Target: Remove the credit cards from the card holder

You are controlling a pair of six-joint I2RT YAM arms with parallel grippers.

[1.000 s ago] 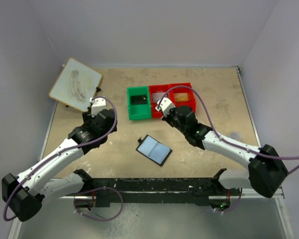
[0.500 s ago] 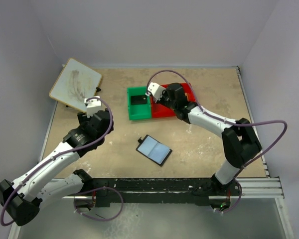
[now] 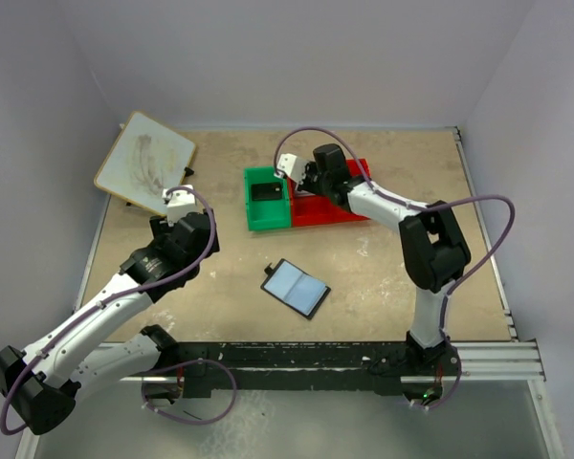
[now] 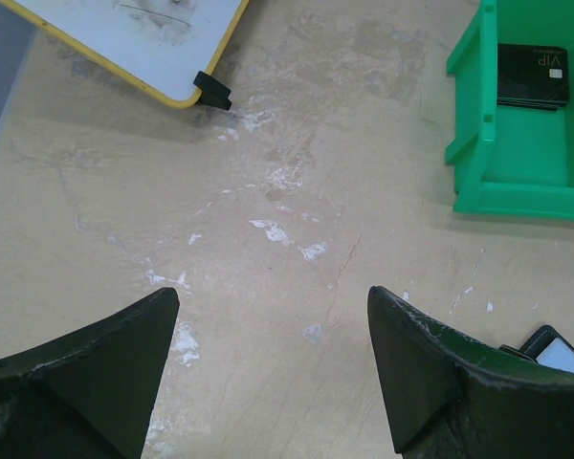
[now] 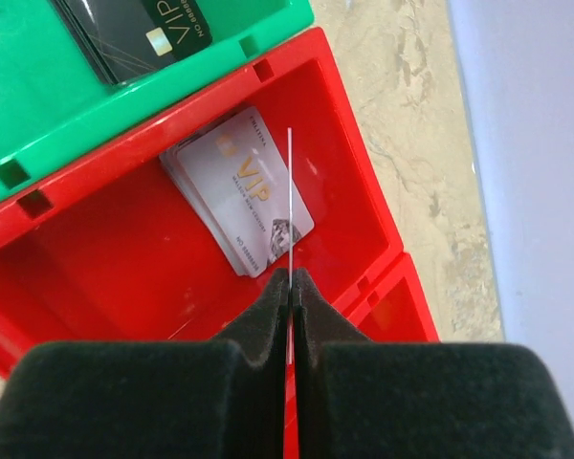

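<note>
The card holder lies open on the table, pale grey-blue side up; one corner shows in the left wrist view. My right gripper is shut on a thin credit card, seen edge-on, above the red bin. A stack of light grey cards lies in that bin. A black card lies in the green bin, and also shows in the left wrist view. My left gripper is open and empty over bare table, left of the holder.
A yellow-edged whiteboard lies at the far left, with a black clip on its edge. The red bin has more than one compartment. Walls enclose the table on three sides.
My right arm has moved from the front edge of the red bin further in over it, its gripper now over the grey cards. My left arm has barely moved.
</note>
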